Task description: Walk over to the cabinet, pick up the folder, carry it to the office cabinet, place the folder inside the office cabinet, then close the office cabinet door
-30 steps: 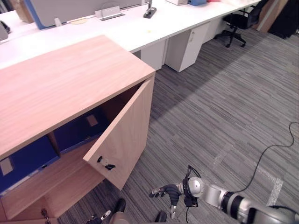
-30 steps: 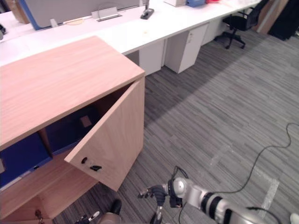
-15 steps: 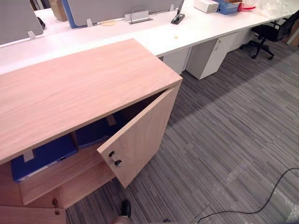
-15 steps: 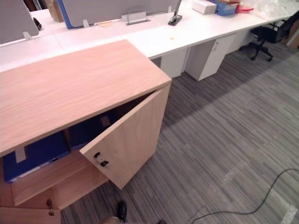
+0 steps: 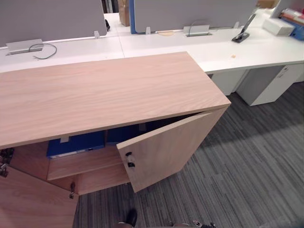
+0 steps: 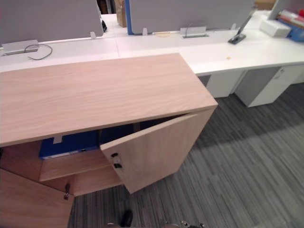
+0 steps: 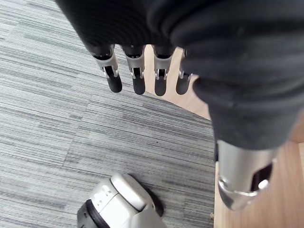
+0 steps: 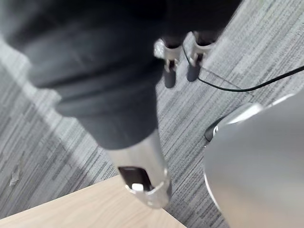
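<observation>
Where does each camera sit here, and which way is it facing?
Left eye view: on the head, looking down at the wooden cabinet, its half-open door, blue folders inside, white desk behind.
Right eye view: same head, same scene.
Left wrist view: on the left wrist, facing down along the left hand, fingers straight, over grey carpet.
Right wrist view: on the right wrist, facing down along the right hand, fingers relaxed, over carpet.
Shared: both eyes see the cabinet; both wrists see carpet and a light wood edge.

Seemingly no legible text anywhere
</observation>
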Robot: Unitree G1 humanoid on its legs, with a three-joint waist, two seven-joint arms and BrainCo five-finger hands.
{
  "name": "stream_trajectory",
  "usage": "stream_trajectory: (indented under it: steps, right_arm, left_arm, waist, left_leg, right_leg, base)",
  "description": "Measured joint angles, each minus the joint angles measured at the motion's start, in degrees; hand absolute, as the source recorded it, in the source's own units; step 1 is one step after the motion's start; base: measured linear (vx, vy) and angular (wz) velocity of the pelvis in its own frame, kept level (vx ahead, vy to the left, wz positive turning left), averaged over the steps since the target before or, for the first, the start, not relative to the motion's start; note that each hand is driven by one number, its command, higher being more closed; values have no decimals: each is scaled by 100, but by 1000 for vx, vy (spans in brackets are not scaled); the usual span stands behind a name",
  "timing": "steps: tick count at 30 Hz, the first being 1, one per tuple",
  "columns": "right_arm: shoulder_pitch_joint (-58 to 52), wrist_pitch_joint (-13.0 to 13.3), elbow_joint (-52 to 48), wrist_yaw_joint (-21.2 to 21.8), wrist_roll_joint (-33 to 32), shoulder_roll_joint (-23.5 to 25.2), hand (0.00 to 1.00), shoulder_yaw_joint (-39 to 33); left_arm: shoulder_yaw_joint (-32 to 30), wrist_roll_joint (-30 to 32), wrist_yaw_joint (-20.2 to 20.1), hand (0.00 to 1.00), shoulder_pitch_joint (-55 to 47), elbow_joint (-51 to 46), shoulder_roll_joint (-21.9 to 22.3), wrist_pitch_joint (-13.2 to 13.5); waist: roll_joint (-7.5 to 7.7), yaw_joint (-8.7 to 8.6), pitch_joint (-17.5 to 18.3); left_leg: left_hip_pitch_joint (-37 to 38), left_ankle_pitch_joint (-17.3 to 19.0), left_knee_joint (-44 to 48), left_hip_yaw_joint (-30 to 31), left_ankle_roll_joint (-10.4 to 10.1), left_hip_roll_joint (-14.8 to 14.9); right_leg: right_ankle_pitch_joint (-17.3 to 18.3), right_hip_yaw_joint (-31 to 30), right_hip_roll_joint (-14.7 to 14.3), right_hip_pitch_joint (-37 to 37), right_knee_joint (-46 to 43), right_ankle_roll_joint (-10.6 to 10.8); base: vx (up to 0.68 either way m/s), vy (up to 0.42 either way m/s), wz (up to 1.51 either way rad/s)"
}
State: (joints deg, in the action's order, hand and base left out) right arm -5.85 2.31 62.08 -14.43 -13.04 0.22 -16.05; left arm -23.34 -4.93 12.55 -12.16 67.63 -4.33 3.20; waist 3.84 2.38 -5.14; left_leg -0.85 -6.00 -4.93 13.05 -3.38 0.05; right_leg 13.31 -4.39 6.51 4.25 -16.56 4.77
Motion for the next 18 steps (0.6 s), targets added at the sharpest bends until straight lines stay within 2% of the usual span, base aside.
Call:
stream_trajectory:
  steps: [1,4,8,9,10,11,12,14,16,17,18]
  right_arm:
    - [-15,1,-19,33,99,4,0,6]
    - [-17,-1,-40,76,321,-2,0,51]
    - [26,-1,-58,99,322,21,0,50]
    - [66,-3,-55,102,323,24,0,24]
    - [86,-2,-53,110,329,46,0,-22]
    - [88,1,-53,113,329,68,0,-25]
    - [81,0,-52,120,322,61,0,-85]
    - [47,-8,-56,130,320,1,0,-251]
    - [-1,0,-62,130,293,-4,0,-400]
    - [-22,-18,-47,133,283,7,0,-561]
    - [-80,-51,-37,142,312,113,0,-645]
  left_arm:
    - [12,-11,11,0,-12,0,-18,0]
    - [54,-33,16,0,21,-10,-69,1]
    - [60,-37,16,0,70,-108,-75,3]
    - [59,-37,16,0,71,-233,-44,7]
    - [55,-36,12,0,87,-303,-37,29]
    - [42,-31,5,0,133,-285,-43,23]
    - [45,-31,-12,0,191,-284,-32,12]
    - [85,0,-22,0,195,-294,-18,13]
    - [188,12,-36,0,209,-304,-39,19]
    - [212,31,-72,0,277,-322,-44,42]
    - [308,57,-88,0,356,-419,-129,71]
  waist:
    - [7,8,-8]
    - [13,18,-34]
    - [15,26,-121]
    - [-3,30,-202]
    - [33,45,-275]
    - [35,35,-315]
    - [46,22,-404]
    - [25,3,-425]
    - [-53,-131,-405]
    - [-90,-167,-386]
    - [81,-182,-362]
  left_leg:
    - [2,29,1,27,-122,144]
    - [-40,59,11,211,-272,360]
    - [-422,107,509,118,-371,366]
    - [-539,80,670,-283,-348,379]
    - [-618,263,933,-1015,-141,484]
    - [-745,513,1351,-1451,-63,575]
    - [-983,1005,2352,-2152,44,790]
    - [-999,1386,3345,-2728,95,931]
    - [-932,1605,3329,-3012,82,911]
    - [-863,1627,2751,-2943,91,721]
    - [-657,1194,1938,-2813,223,332]
  right_leg:
    - [-62,126,-148,-131,184,-95]
    - [-203,378,-365,-400,517,-232]
    - [-276,712,-413,-533,616,-258]
    - [-322,828,-421,-572,610,-295]
    - [-341,955,-419,-607,632,-338]
    - [-343,1043,-414,-622,644,-363]
    - [-327,1188,-383,-670,655,-409]
    - [-309,1264,-297,-726,678,-421]
    - [-283,1496,-212,-697,640,-365]
    - [-224,1606,-203,-592,588,-264]
    - [-216,1621,-29,-518,638,-252]
  base:
    - [51,-191,25]
    - [63,-138,32]
    - [53,-73,51]
    - [-49,-15,46]
    - [-60,1,41]
    - [-87,10,31]
    - [-75,11,19]
    - [-49,45,20]
    - [-27,128,58]
    - [-24,180,88]
    - [-12,168,90]
